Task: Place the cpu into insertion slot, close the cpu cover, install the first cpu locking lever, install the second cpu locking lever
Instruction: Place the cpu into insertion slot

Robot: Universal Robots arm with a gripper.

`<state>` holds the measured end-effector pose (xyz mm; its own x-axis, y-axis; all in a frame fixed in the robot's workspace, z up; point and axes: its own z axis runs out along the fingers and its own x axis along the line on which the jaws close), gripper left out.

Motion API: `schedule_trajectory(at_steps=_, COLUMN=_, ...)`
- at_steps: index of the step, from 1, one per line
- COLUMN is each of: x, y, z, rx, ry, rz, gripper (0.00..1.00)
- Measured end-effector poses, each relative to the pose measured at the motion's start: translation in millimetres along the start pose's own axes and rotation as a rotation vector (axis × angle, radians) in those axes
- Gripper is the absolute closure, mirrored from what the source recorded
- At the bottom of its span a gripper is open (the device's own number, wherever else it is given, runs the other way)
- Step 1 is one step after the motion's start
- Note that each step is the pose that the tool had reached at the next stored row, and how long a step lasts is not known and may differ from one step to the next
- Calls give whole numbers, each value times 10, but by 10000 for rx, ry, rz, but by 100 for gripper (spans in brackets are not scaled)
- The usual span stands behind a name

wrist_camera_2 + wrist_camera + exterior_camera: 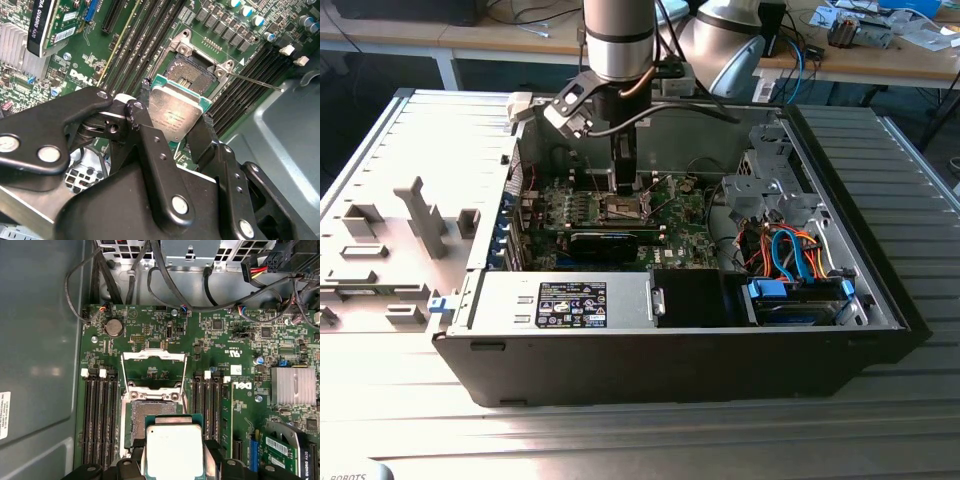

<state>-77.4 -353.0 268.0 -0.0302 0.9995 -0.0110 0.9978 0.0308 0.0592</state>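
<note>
The exterior view takes in the whole open computer case (670,350) on a ribbed metal table (880,430); the arm comes down from above, nearly vertical, into the case, and its gripper (625,182) hangs over the motherboard (680,215) just above the insertion slot (623,207); the chip itself is too small to make out there.

The second wrist view gives the grasp; the gripper (176,119) is pinched on the cpu (175,111), black fingers (202,142) pressed on two opposite edges, silver top facing the camera; the cpu sits tilted against the frame and overlaps the near rim of the insertion slot (192,67), whose dark contact field lies bare beyond it; a thin locking lever (255,81) sticks out free to one side; a graphics card (45,25) lies past the memory slots (145,45).

The first wrist view adds the cpu cover (155,355); it stands swung open at the far side of the insertion slot (137,417), board showing through its window; the cpu (173,450) covers the slot's near part; whether it touches the contacts cannot be told; a coin battery (113,327) and loose cables (165,285) lie beyond.
</note>
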Motion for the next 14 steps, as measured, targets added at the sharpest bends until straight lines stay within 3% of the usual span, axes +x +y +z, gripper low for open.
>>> schedule_trajectory(at_steps=14, x=1, y=-5, z=84, rx=0, ry=0, rz=0, gripper=46)
